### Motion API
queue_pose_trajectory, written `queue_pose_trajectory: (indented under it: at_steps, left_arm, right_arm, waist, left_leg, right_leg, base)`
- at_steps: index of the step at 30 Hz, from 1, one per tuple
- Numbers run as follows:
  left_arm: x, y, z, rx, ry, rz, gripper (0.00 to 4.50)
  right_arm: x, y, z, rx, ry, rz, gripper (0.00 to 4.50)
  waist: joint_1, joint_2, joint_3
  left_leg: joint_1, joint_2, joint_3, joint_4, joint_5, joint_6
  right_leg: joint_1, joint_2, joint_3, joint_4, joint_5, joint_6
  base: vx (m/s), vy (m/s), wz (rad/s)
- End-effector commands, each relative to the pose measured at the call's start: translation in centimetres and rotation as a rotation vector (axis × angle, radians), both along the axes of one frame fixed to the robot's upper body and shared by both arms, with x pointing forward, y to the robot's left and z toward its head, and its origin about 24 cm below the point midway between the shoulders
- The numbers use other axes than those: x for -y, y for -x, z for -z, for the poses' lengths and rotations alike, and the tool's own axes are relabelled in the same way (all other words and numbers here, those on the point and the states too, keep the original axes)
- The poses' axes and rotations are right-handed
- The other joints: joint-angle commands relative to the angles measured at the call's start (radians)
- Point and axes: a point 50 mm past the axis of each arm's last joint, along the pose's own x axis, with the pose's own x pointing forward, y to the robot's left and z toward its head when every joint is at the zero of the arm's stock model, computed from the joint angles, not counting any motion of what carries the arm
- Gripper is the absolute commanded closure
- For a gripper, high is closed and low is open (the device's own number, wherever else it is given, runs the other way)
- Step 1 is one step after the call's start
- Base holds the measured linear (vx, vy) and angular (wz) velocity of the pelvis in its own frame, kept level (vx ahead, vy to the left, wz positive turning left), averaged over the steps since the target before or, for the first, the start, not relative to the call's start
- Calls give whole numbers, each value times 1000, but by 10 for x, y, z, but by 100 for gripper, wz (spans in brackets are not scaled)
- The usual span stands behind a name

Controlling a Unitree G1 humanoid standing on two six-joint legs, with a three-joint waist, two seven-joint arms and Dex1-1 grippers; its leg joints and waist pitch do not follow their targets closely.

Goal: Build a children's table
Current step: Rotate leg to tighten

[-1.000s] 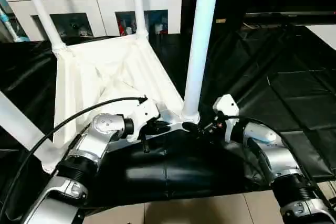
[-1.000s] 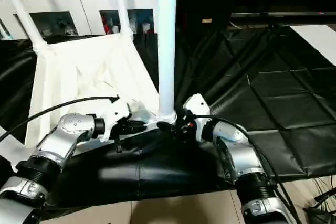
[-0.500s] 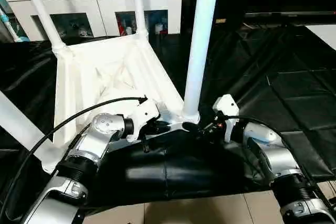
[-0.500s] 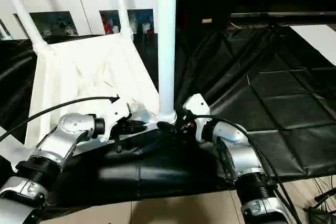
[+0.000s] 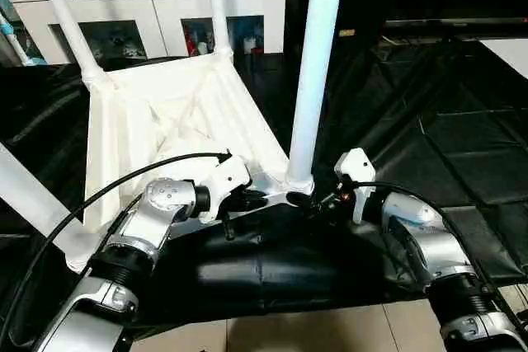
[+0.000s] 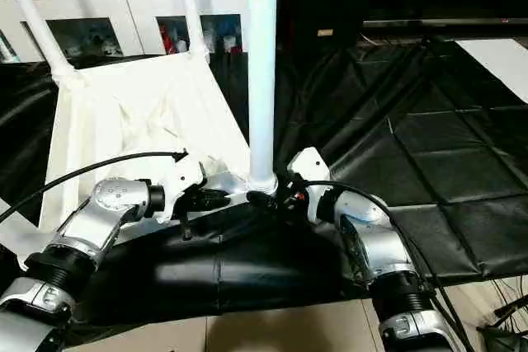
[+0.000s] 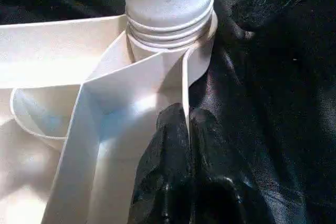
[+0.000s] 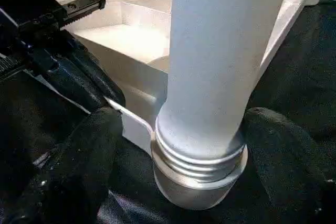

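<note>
Black cloth (image 5: 462, 146) drapes the tabletop, and a white cabinet (image 5: 157, 6) with glass doors stands behind it. On the cloth lies the children's table (image 5: 165, 121), upside down, its ribbed underside facing up and its legs rising from the corner sockets. The near leg (image 5: 309, 72) stands upright in the corner socket (image 8: 197, 182) closest to the robot, its ringed base seated in the socket collar. Two far legs (image 5: 66, 22) rise toward the cabinet, and another leg (image 5: 29, 195) slants across the left edge of the head views.

The left gripper (image 7: 187, 124) has its jaws clenched on the thin rim wall (image 7: 185, 85) of the top, just beside the near socket; one black finger sits on each side of that wall. A black cable (image 5: 99, 195) arcs over the left forearm.

The right gripper (image 8: 181, 145) reaches in from the other side with its jaws released and spread wide. Its fingers (image 8: 84, 156) stand on either side of the near leg's base, close to the socket, and I cannot tell whether they touch it.
</note>
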Motion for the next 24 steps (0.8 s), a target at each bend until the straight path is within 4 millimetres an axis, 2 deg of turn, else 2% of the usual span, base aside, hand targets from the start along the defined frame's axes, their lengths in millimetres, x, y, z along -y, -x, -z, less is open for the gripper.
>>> queue_pose_trajectory:
  at_steps: [1, 24]
  left_arm:
    - [0, 10, 20, -78, -31, 8, 450]
    - [0, 10, 20, -78, -31, 8, 450]
  right_arm:
    - [-9, 5, 7, -32, 15, -51, 64]
    - [-9, 5, 7, -32, 15, -51, 64]
  waist:
    - [8, -14, -59]
    - [8, -14, -60]
  left_leg:
    - [4, 43, -18, -55, -152, 109]
    - [4, 43, -18, -54, -151, 109]
  right_leg:
    - [52, -49, 29, -51, -56, -271]
    - [52, -49, 30, -51, -53, -271]
  base:
    - [0, 0, 0]
    - [0, 0, 0]
